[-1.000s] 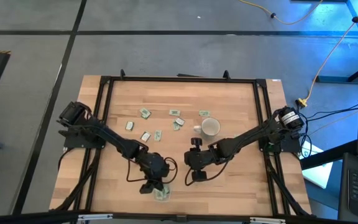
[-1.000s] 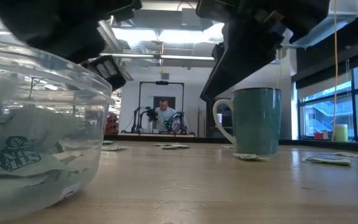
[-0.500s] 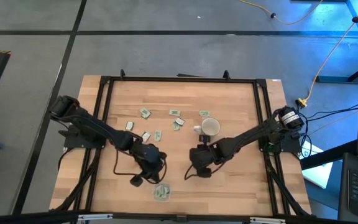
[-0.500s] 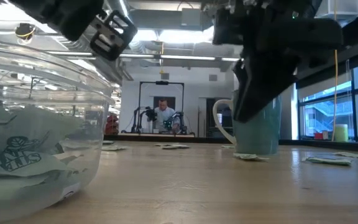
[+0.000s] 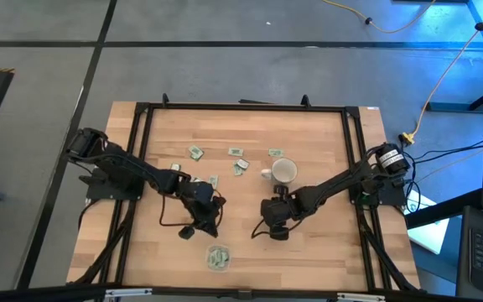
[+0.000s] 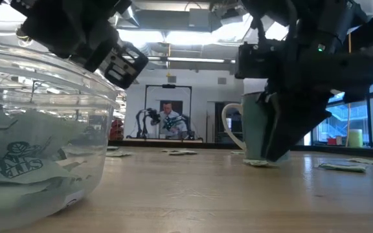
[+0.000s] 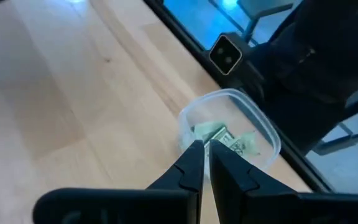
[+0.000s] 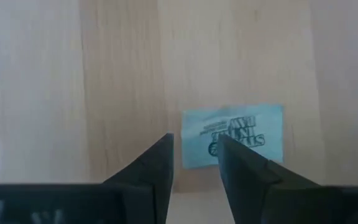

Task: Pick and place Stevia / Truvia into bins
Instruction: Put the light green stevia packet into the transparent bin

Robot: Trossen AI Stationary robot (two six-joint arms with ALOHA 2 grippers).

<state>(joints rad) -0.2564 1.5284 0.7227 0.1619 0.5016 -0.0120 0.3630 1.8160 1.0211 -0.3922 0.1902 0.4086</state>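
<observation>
My left pincer (image 7: 205, 148) has pulled back from the clear dish (image 7: 229, 127) near the worktop's front edge, empty and together: sachet delivered. My right pincer (image 8: 194, 152), apart, hovers over another sachet (image 8: 232, 135).

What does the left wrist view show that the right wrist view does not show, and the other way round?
Only the left wrist view shows the clear dish with sachets inside, near the table's edge frame, and the left pincer with its fingers nearly together and nothing between them.

Only the right wrist view shows a single sachet lying flat on the wood, just beyond the open right pincer.

Both show the wooden table and that arm's own dark fingers.
</observation>
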